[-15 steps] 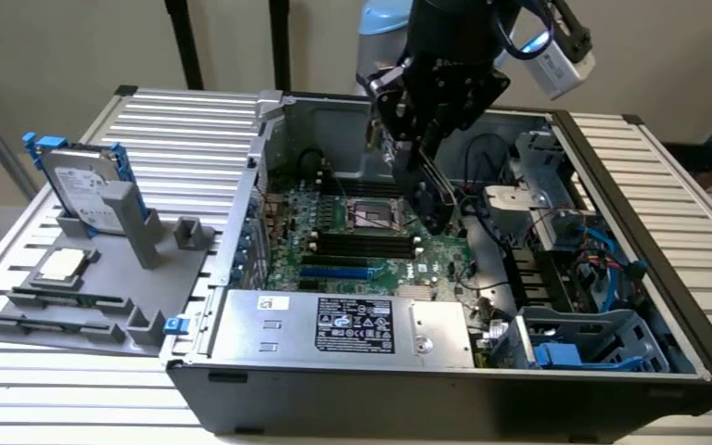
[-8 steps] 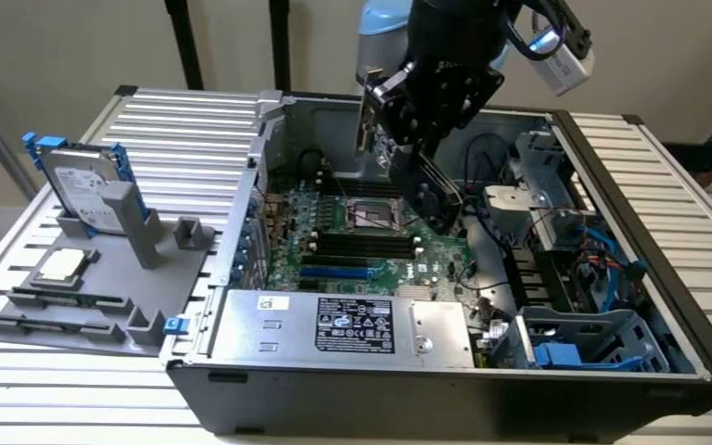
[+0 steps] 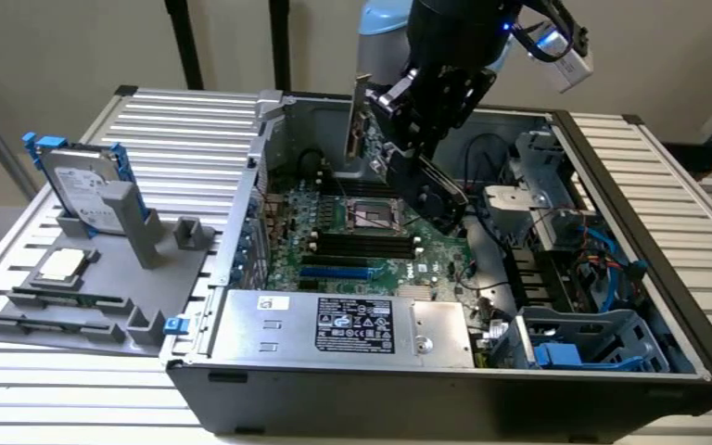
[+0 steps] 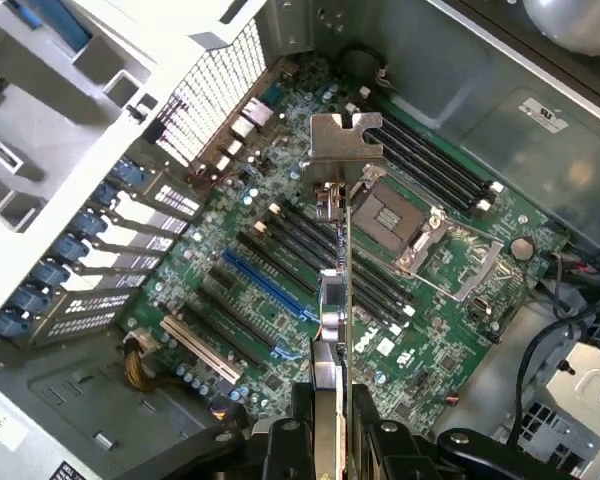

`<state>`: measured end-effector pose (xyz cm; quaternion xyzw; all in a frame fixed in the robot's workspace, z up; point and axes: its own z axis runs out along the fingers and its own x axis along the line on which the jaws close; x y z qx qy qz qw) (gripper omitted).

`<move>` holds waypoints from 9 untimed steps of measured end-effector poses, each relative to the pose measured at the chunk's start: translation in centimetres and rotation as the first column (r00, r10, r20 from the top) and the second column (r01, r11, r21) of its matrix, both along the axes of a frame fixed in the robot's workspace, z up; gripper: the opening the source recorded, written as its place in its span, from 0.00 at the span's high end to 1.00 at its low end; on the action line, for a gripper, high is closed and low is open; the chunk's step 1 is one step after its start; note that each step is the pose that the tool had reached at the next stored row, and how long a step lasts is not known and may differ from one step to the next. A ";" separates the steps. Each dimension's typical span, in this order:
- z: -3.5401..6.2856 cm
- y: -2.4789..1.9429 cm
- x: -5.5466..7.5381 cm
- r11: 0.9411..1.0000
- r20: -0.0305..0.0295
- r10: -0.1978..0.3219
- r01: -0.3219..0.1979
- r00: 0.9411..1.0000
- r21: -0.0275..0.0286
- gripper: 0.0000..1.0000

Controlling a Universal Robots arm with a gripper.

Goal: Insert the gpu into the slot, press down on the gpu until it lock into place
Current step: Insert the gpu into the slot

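Looking down the wrist camera, I see the end effector [image 4: 330, 442] closed on the gpu [image 4: 332, 300], one finger on each flat face. The card hangs in the air above the green motherboard [image 4: 450, 270], clear of it. It is edge-on to me, thin side up. Its long axis runs straight away from the fingers to the silver mounting bracket [image 4: 345, 135] at the far end.

That axis sits at an angle to the bright-blue slot [image 4: 268, 290], not parallel with it. The card's edge hovers over the black memory strips between the slot and the square CPU socket [image 4: 390, 215]. The slot itself is empty.

In the exterior view the bracket end stands high, toward the exterior view's left. The dark body of the card appears to slope down toward the exterior view's right, inside the open computer case [image 3: 455, 399].

The silver power-supply box [image 3: 344, 324] carries a black-and-white label, and its print is too small for me to read. The hard drive [image 3: 82, 181] in its blue caddy also has a label I cannot make out.

The case lies on a worktop [image 3: 171, 120] of pale ribbed panels. Beside it, on the exterior view's left, a grey fixture tray [image 3: 108, 278] props the drive upright. Behind is a plain beige wall with dark stand poles.
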<state>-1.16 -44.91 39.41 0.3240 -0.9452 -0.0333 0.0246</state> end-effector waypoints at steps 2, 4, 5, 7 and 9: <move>-0.05 0.00 0.0 0.999 0.000 0.036 -0.036 0.999 0.001 0.74; -0.10 0.00 0.0 0.997 0.001 0.072 -0.072 0.997 0.003 0.74; -0.13 0.00 0.0 0.996 0.002 0.090 -0.090 0.996 0.004 0.74; -0.19 0.00 0.0 0.992 0.002 0.127 -0.127 0.992 0.006 0.74; -0.24 0.00 0.0 0.987 0.003 0.163 -0.163 0.987 0.008 0.74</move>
